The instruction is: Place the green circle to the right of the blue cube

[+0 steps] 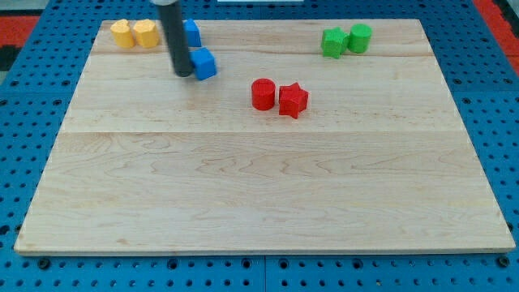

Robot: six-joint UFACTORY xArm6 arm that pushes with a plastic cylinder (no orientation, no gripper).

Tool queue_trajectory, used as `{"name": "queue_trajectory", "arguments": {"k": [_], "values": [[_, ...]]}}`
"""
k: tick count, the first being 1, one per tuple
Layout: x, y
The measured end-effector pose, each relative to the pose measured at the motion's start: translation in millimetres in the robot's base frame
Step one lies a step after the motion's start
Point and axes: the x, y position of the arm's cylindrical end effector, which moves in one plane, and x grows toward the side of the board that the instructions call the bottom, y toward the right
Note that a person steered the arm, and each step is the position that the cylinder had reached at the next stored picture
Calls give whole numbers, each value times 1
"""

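Note:
The green circle [360, 37] stands at the view's top right, touching a green star [333, 42] on its left. The blue cube [203, 62] lies at the upper left of the wooden board [259, 186]. My tip [183, 74] rests on the board right against the blue cube's left side. The rod partly hides a second blue block [191, 32] behind it, whose shape I cannot make out. The green circle is far to the right of my tip.
Two yellow blocks [134, 33] sit side by side at the top left corner. A red cylinder [263, 93] and a red star [293, 100] stand just apart near the upper middle. A blue pegboard [259, 276] surrounds the board.

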Motion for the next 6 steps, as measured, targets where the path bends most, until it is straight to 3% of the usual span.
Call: {"name": "queue_trajectory", "arguments": {"k": [2, 3, 4, 6], "values": [[-21, 82], [-8, 150], [-17, 256], [-72, 282]]}}
